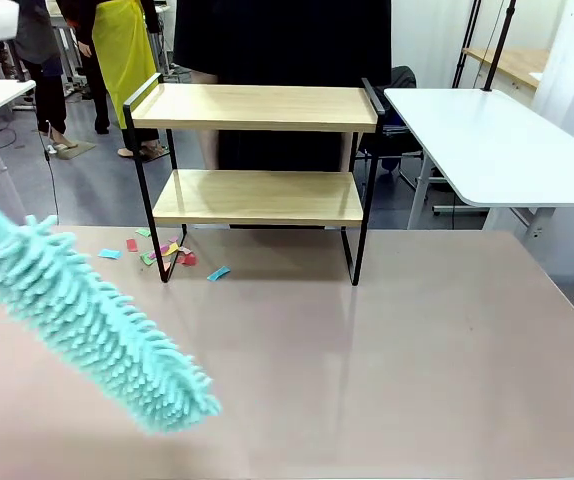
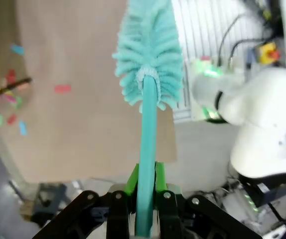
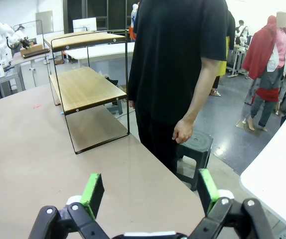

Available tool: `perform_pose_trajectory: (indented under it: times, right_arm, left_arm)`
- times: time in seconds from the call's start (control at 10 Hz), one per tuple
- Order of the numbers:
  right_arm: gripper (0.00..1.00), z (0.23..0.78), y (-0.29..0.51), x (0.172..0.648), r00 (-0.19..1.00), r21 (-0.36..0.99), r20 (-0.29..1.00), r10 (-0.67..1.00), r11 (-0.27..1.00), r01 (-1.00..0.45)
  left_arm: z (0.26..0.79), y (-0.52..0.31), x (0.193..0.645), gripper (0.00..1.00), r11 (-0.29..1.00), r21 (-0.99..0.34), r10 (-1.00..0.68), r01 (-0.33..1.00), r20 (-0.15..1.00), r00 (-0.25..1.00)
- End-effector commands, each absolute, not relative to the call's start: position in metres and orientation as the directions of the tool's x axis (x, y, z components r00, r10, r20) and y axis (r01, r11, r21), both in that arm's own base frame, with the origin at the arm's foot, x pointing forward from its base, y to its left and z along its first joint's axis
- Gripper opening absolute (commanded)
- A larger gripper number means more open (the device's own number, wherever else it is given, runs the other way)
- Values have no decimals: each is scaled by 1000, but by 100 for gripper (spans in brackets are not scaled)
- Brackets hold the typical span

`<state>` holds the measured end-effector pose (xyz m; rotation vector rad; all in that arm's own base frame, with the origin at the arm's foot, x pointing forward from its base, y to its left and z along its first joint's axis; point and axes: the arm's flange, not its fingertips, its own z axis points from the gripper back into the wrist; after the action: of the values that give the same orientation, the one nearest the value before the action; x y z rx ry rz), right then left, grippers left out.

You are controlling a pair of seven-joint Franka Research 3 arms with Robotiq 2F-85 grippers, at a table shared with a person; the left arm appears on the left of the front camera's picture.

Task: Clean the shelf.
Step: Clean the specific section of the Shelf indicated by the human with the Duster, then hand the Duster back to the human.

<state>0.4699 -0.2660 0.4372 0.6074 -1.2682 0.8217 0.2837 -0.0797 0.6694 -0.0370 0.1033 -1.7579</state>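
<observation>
Duster: nearest the front camera — one, teal, soft fluffy head on a stiff thin handle; probably very light, and the left claw is clenched on the handle with the head well ahead of its fingertips.
Shelf: one, two wooden boards in a thin black frame, far beyond the duster head, at the table's far edge; looks light and rigid, likely to slide if brushed hard — best held by a frame leg or end rail.
Boards: both look bare in the front view.
Paper scraps: roughly eight coloured bits by the shelf's left legs, weightless, easily scattered.
Right claw: released, jaws wide, nothing between them; shelf well ahead of it, to its left.
Person: one, standing close behind the shelf.
</observation>
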Motion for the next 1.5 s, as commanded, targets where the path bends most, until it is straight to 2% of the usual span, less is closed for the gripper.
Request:
perform_pose_trajectory:
  times: [0.0,0.2,0.3,0.4,1.4]
  right_arm:
    - [100,440,-264,470,82,-49,977,197,582,-811]
    - [100,440,-264,470,82,-49,977,197,582,-811]
    - [100,440,-264,470,82,-49,977,197,582,-811]
    - [100,440,-264,470,82,-49,977,197,582,-811]
    - [100,440,-264,470,82,-49,977,197,582,-811]
  left_arm:
    - [661,-58,294,13,-114,-140,-989,984,-81,-126]
    - [644,-40,305,13,-38,-158,-992,987,-111,-56]
    - [639,-37,307,13,20,-122,-985,992,-170,-1]
    - [648,-43,303,13,-70,-157,-991,985,-101,-86]
    - [648,-43,303,13,-70,-157,-991,985,-101,-86]
